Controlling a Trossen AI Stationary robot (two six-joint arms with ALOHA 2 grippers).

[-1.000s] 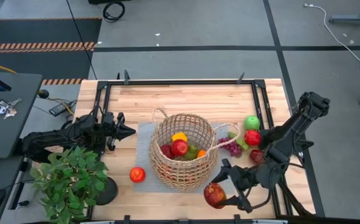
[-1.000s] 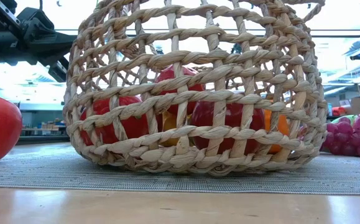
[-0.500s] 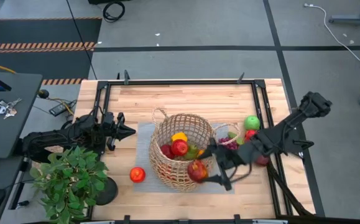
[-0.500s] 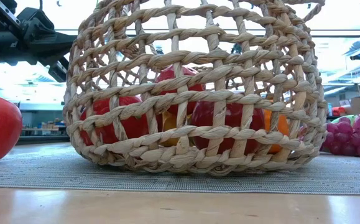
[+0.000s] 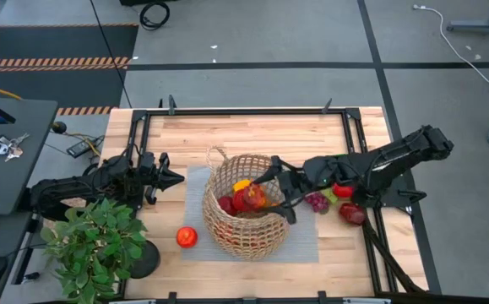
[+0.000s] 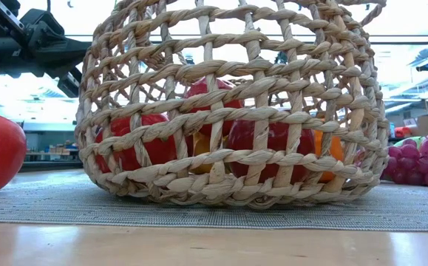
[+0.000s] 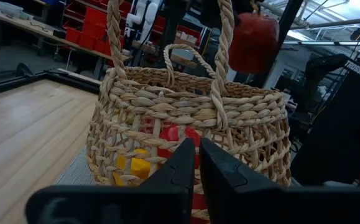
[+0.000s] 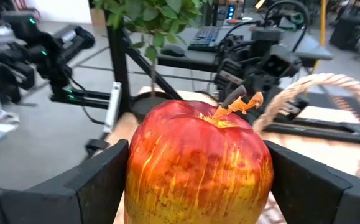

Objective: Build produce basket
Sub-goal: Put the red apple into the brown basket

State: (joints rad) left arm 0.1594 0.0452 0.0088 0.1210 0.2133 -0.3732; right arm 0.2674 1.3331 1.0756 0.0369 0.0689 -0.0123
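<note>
The tan wicker basket (image 5: 246,221) stands on a grey mat (image 5: 303,241) at the table's middle and holds several fruits; it fills the low view (image 6: 228,111). My right gripper (image 5: 259,196) is over the basket's opening, shut on a red-and-yellow apple (image 8: 198,162). My left gripper (image 5: 176,178) is shut and empty, level, just left of the basket (image 7: 186,118). A red apple (image 5: 186,237) lies on the table near the basket's left. Purple grapes (image 5: 316,201), a red fruit (image 5: 343,190) and a dark red fruit (image 5: 352,214) lie to the right. My right gripper pinches the apple's two opposite sides (image 8: 136,174) between its two fingers (image 8: 96,183). The fingers come about level from the table's right side. The apple is stem up and lifted clear above the basket's rim, as the left wrist view shows (image 7: 252,40).
A potted green plant (image 5: 96,245) stands at the table's near left corner. A black frame (image 5: 244,111) runs round the table's edges. Bare wood lies behind the basket (image 5: 252,135).
My right gripper has carried the apple from near the table's front edge, right of the basket, up and toward the far left, until it is over the basket's opening. It has stayed shut on the apple.
</note>
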